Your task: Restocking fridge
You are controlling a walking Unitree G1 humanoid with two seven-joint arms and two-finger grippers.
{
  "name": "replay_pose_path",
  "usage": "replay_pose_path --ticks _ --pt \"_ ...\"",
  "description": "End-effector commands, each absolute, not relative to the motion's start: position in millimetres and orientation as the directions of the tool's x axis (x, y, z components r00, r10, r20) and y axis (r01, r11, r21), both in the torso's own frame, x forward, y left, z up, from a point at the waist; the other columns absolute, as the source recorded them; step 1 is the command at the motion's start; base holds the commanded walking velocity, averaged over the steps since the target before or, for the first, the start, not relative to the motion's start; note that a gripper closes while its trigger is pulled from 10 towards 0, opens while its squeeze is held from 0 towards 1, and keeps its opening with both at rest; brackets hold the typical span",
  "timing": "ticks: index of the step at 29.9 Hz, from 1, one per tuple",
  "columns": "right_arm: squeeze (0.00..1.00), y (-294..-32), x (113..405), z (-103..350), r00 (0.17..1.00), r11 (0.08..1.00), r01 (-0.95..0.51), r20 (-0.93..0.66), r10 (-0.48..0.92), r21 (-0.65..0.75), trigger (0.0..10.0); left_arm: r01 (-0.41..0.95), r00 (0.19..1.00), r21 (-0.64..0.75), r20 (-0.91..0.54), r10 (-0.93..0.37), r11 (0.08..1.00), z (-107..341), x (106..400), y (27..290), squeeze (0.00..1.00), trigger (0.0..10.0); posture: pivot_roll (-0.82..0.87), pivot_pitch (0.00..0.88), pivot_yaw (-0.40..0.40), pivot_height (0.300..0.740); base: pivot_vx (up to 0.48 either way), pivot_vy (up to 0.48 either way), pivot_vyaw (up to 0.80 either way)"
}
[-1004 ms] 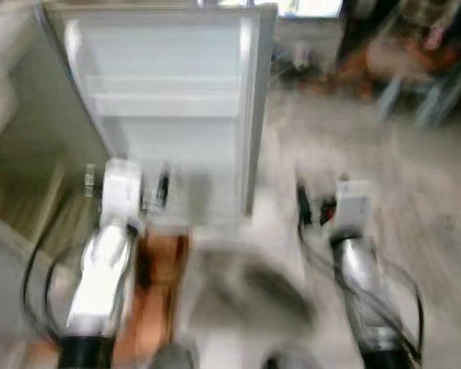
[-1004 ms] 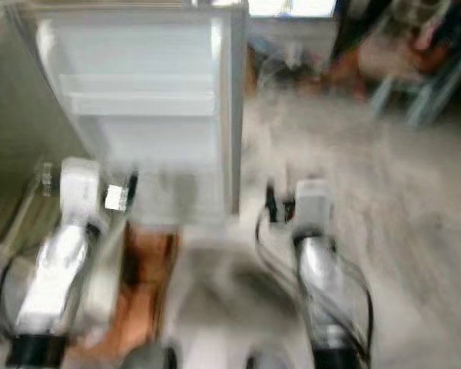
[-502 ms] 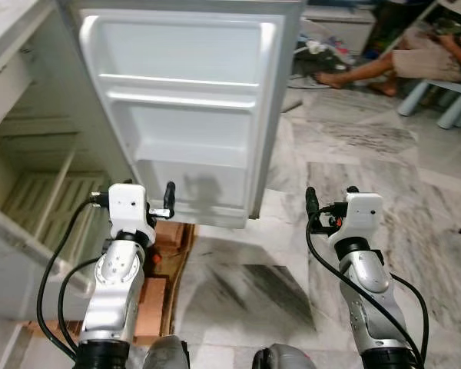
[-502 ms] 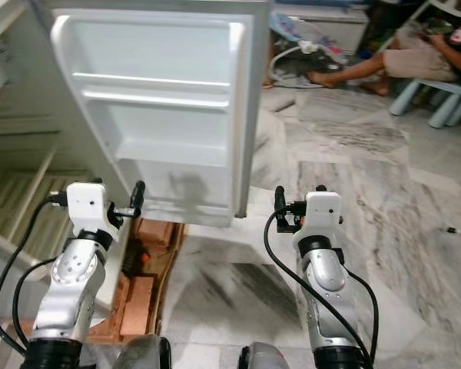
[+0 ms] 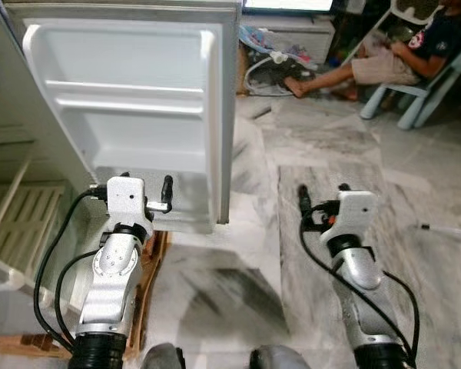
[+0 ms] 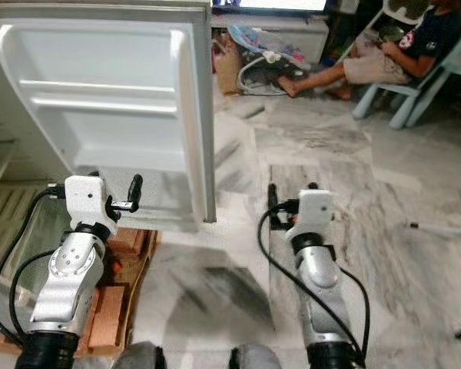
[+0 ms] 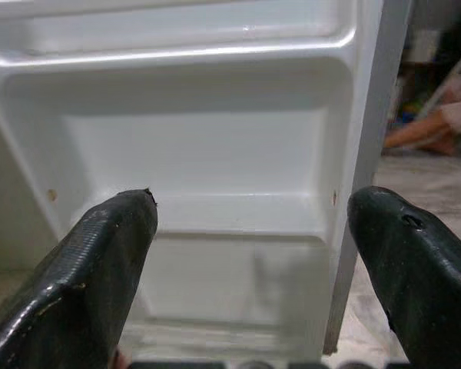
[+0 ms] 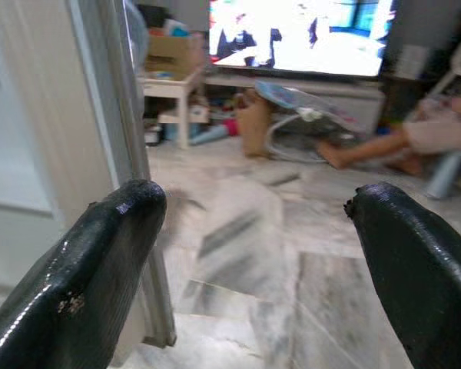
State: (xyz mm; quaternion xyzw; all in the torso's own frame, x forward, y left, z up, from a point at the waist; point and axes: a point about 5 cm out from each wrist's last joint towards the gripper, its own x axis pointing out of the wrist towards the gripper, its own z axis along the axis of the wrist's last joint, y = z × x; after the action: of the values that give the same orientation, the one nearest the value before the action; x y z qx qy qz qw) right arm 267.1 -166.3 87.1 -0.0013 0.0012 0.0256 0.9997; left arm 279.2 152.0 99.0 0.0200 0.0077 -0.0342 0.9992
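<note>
The fridge door (image 5: pixel 131 100) stands wide open, its white inner side facing me with empty door shelves (image 7: pixel 215 223). At the left edge lies the open fridge body with a white wire shelf (image 5: pixel 15 219). My left gripper (image 5: pixel 132 186) is held up just before the door's lowest shelf, open and holding nothing. My right gripper (image 5: pixel 323 192) hovers over the marble floor (image 5: pixel 330 146) to the right of the door's edge, open and empty as well. I see no food or drink items.
Bricks and a wooden board (image 6: pixel 111 284) lie under the fridge at lower left. A person (image 5: pixel 399 54) sits on a pale chair at the far right, legs stretched over the floor. A baby bouncer (image 6: pixel 265 58) and a lit TV (image 8: pixel 300 31) stand beyond.
The whole picture has shifted and sharpened as the camera turned; the door now lies further left in view. Both arms keep the same raised pose, fingers still apart.
</note>
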Motion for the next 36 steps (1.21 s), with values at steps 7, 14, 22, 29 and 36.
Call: replay_pose_path --ticks 7,14,22,29,36 --pt "0.00 -163.6 265.0 101.2 0.995 0.996 -0.085 0.043 0.087 -0.032 10.0 0.103 0.994 0.057 -0.030 -0.102 0.993 104.8 304.2 144.1 0.00 10.0 -0.06 0.050 0.008 0.740 0.410 -0.113 0.10" --pt "0.00 -163.4 258.1 100.4 0.993 0.993 -0.112 0.032 0.114 -0.046 10.0 0.110 0.994 0.063 -0.020 -0.109 0.992 105.3 312.8 141.3 0.00 10.0 -0.08 0.066 0.004 0.740 0.475 0.000 0.00" --pt "0.00 -161.8 260.4 105.6 0.991 0.991 -0.121 0.040 0.124 -0.062 10.0 0.138 0.990 0.066 -0.041 -0.136 0.988 100.9 317.0 134.0 0.00 10.0 -0.08 0.072 -0.002 0.740 0.480 0.000 0.00" --pt "0.00 -163.8 260.4 106.0 0.992 0.990 -0.122 0.033 0.124 -0.067 10.0 0.122 0.992 0.066 -0.045 -0.119 0.990 100.5 326.6 132.3 0.00 10.0 -0.09 0.071 -0.008 0.740 0.451 0.000 0.00" --pt "0.00 -163.8 261.3 108.1 0.992 0.990 -0.118 0.039 0.121 -0.074 10.0 0.113 0.994 0.076 -0.010 -0.113 0.991 109.1 326.3 135.6 0.00 10.0 -0.09 0.068 -0.002 0.740 0.096 0.000 0.00"
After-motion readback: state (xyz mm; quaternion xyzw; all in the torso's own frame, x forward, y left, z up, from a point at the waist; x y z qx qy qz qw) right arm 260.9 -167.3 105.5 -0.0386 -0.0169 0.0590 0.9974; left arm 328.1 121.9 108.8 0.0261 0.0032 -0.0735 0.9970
